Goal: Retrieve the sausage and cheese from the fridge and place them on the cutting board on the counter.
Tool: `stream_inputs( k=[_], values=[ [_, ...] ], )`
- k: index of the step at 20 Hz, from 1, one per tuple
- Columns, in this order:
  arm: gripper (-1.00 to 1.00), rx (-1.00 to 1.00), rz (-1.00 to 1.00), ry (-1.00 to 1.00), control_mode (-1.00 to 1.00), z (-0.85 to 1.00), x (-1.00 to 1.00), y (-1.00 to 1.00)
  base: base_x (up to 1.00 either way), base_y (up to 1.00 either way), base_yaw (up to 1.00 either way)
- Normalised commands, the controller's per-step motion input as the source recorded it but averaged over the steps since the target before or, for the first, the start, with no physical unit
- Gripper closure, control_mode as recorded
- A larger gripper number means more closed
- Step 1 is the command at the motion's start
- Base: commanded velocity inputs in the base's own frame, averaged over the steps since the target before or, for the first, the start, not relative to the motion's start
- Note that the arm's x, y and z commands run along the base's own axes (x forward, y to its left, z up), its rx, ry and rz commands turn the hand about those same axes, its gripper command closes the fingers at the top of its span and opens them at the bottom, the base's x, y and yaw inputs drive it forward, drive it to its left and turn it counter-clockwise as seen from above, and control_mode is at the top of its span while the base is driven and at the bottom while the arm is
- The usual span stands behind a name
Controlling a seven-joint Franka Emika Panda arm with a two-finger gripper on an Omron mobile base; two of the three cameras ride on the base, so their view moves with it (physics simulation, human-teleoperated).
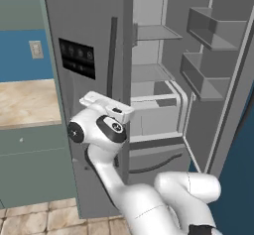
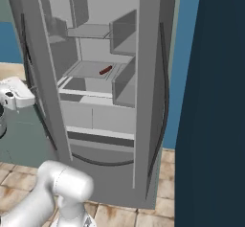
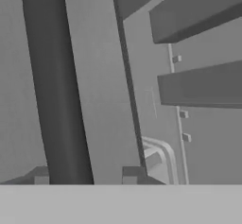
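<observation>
- Fridge (image 1: 89, 40): tall, matte grey; right door swung wide, left door partly open, with a black dispenser panel (image 1: 77, 57).
- Sausage (image 2: 105, 70): thin red-brown link lying on a middle shelf (image 2: 86, 70), towards its right edge.
- Cheese: cannot be made out.
- Tool (image 1: 106, 105): around the partly open left door's dark bar handle (image 1: 112, 55), holding nothing; its fingers are apart.
- Step in hand, as judged: open the left door further by its handle.
- Desk (image 1: 27, 102): beige marbled top, left of the fridge.
</observation>
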Motion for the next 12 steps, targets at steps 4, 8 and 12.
stream_inputs(
  k=[4, 8, 12],
  values=[
    [-1.0, -0.11, -0.31, -0.07, -1.0, -0.16, -0.69, 1.0, 0.0, 0.0, 0.0],
    [-1.0, -0.04, -0.29, 0.0, -1.0, -0.14, -0.25, 0.45, 0.0, 0.0, 0.0],
    [-1.0, 0.0, -0.4, 0.03, -1.0, 0.0, -0.4, 0.03, 0.0, 0.0, 0.0]
  ],
)
